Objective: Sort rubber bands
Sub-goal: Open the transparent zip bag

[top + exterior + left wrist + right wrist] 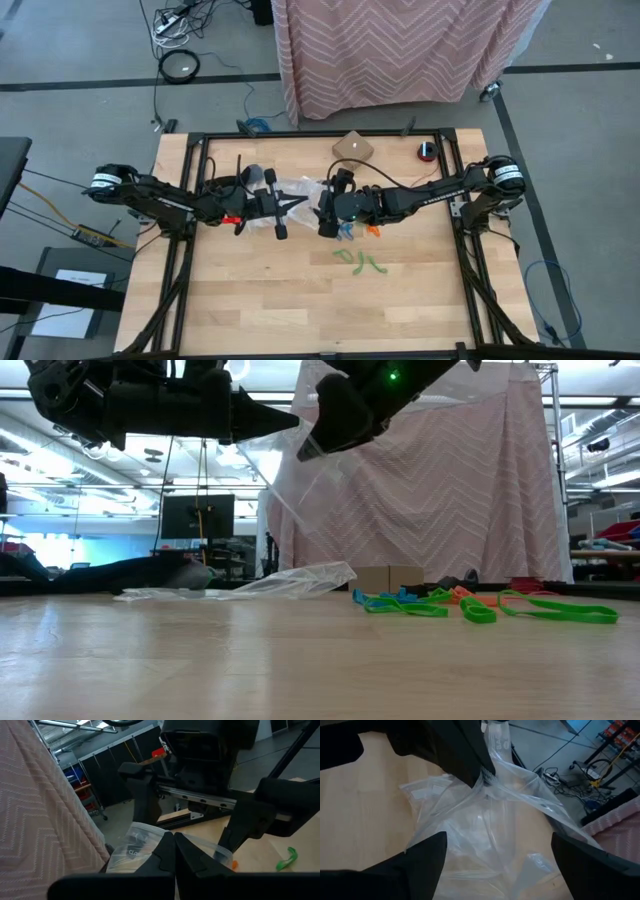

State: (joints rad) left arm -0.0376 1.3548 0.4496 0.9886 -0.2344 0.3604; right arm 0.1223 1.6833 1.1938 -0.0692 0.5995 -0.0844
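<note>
Rubber bands lie loose on the table: green ones (360, 262), blue (347, 233) and orange (372, 230), also seen in the low view as green loops (560, 610) and blue loops (400, 603). My left gripper (303, 204) is shut on a clear plastic bag (275, 500) raised above the table's middle. My right gripper (495, 850) faces it, open, with one finger (425, 857) on either side of the hanging bag. Whether they touch the film I cannot tell. A second clear bag (285, 580) lies flat on the table. My left gripper pinches a gathered bit of the bag's upper part (486, 780) between its two fingertips (167, 851). The fingers lie level, coming from the table's left. The bag hangs slack below them and spreads out. Whether its lower end rests on the table I cannot tell.
A small cardboard box (352, 148) and a red-and-black roll (427, 151) sit at the table's far edge. A pink patterned cloth (400, 50) hangs beyond the table. Bare wood (300, 300) stretches along the near half.
</note>
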